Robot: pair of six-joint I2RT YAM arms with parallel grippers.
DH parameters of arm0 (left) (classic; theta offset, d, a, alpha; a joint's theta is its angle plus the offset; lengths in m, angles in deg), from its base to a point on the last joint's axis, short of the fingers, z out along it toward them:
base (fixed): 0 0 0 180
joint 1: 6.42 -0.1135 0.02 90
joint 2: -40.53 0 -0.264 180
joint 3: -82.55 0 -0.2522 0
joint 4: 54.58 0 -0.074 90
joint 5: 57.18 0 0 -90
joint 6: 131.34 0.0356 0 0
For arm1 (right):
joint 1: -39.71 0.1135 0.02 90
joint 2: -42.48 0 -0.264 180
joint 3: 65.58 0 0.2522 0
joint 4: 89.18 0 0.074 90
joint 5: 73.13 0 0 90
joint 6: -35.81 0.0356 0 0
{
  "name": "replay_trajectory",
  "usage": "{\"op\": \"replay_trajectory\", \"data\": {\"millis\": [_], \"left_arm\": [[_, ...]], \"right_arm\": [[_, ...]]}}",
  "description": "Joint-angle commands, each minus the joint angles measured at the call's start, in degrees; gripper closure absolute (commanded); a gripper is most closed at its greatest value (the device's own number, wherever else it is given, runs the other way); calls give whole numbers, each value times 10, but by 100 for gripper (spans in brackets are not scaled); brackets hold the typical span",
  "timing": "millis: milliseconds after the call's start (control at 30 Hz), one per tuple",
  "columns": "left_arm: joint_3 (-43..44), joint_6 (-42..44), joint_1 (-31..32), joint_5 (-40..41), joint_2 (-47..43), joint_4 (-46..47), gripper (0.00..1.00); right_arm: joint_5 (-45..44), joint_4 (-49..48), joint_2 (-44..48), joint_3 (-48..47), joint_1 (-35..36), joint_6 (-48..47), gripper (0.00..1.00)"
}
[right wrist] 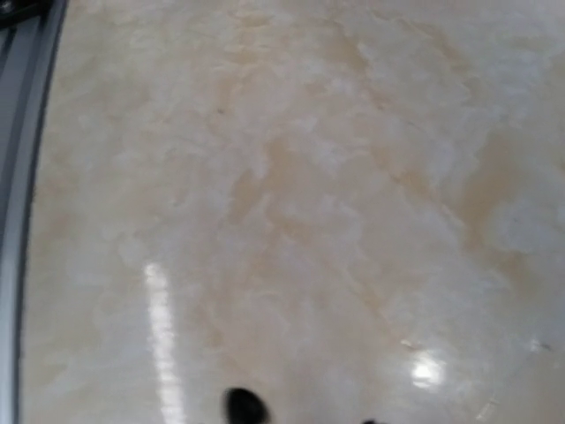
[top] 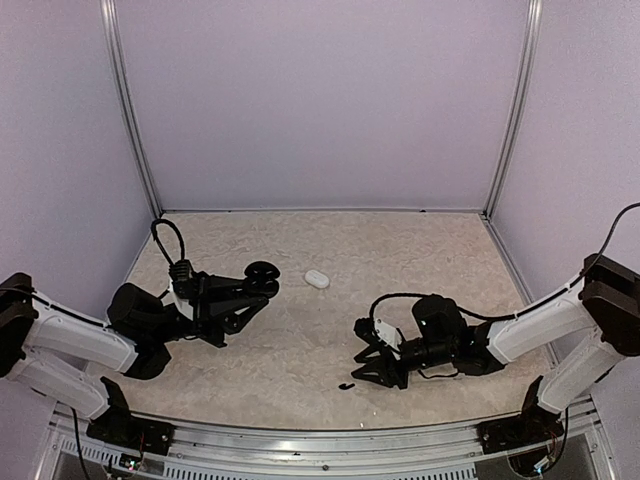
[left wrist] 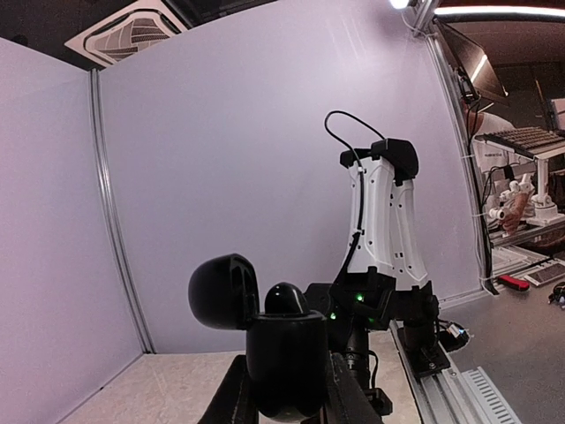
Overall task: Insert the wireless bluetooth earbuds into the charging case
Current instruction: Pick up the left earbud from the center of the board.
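Top: high, overlooking surface | left wrist: well above surface, toward right arm | right wrist: close above surface

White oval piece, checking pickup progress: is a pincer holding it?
No, the white oval piece lies free on the table with nothing gripping it.

Pale lilac walls on three sides, metal posts in corners. Beige marbled tabletop, glare spot. Ceiling vent overhead.
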Motion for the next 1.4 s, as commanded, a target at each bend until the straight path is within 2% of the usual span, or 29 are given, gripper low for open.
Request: {"op": "replay_trajectory", "data": {"millis": [0,233,567,1033,1367], "left_arm": [[-7,2,-2,0,-8,5,93],[-5,1,-3,1,-13,-9,93],[-13,5,-3,7,-31,-25,93],[-16,8,-3,8,-28,-22,93],[-18,9,-3,8,-26,-20,93]], "right_arm": [[-34,91,14,-41,38,-27,62],[-155,329,-77,-196,96,-46,67],[-229,523,-128,-337,135,-45,73],[-253,608,-183,-409,154,-49,79],[-264,624,-207,-428,158,-57,81]]}}
